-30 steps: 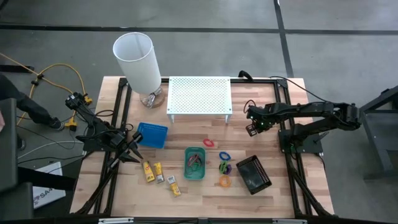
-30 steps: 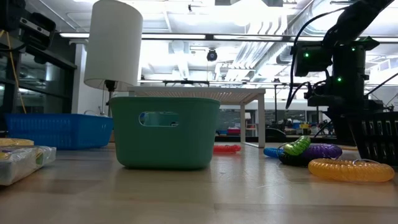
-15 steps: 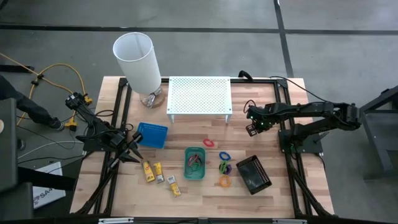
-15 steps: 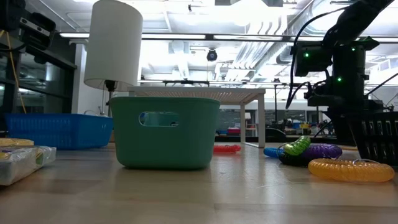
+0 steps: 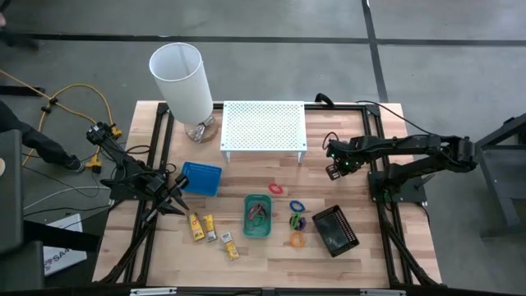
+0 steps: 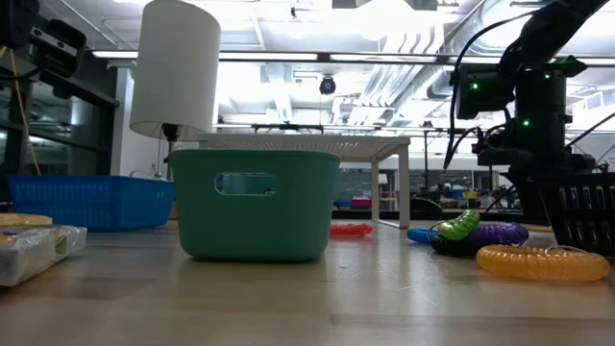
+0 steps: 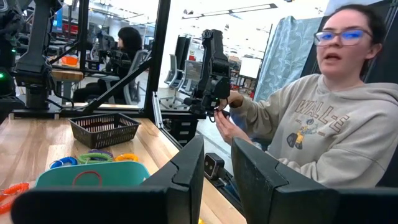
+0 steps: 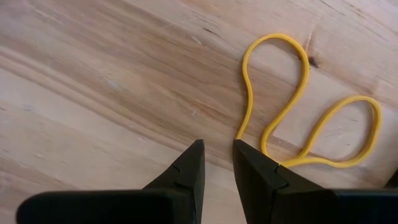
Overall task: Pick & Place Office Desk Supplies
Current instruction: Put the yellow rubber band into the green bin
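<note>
Awaiting a first pick, to judge by the layout: nothing lifted, nothing between either pair of fingers.

- Left gripper [image 5: 176, 202]: poised at the table's left side, just beside the blue tray [image 5: 202, 178]; fingers a narrow gap apart, empty; pointed across the table toward a person [image 7: 323, 124] beyond the front edge.
- Right gripper [image 5: 333, 169]: hanging over bare wood near the right front leg of the white perforated shelf [image 5: 264, 126]; fingers a narrow gap apart, empty; aimed straight down beside a thin yellow loop [image 8: 298, 106] lying flat on the boards.
- Yellow-and-white blocks [image 5: 197, 226]: loose in a short row near the front edge, left of the green tray [image 5: 257, 215].
- Green tray: centre front, holding a red loop and something dark.
- Red ring [image 5: 276, 188], blue ring [image 5: 297, 205], orange ring [image 5: 297, 240]: scattered between the green tray and the black tray [image 5: 334, 231].
- White lamp [image 5: 182, 82]: rear left corner, out of play.

Step in hand, as judged: waiting beside the yellow loop. Next move, as judged: shifting slightly to straddle one strand, lowering until the tips nearly meet the wood, then pinching; thin, floppy stock, so likely to slip out of a shallow bite.
</note>
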### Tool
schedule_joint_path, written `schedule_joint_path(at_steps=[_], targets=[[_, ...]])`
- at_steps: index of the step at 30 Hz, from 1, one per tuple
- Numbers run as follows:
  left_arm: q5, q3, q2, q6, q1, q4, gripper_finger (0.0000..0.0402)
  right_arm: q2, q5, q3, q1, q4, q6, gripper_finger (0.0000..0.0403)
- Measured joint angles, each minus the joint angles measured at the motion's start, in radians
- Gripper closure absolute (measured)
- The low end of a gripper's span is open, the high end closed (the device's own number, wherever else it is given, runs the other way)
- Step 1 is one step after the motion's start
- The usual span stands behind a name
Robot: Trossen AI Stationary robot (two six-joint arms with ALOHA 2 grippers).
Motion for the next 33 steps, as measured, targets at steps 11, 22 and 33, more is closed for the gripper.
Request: schedule_joint_path(at_steps=[11,22,33], targets=[[0.0,0.0,0.0,0.0,0.0,0.0,0.0323,0.0,-0.003,0.0,0.0,0.0,-0.036,0.0332],[0.0,0.0,0.0,0.0,0.0,0.0,0.0323,0.0,-0.002,0.0,0.0,0.0,-0.037,0.0332],[0.0,0.0,0.0,0.0,0.0,0.0,0.0323,0.0,-0.003,0.0,0.0,0.001,-0.037,0.0332]])
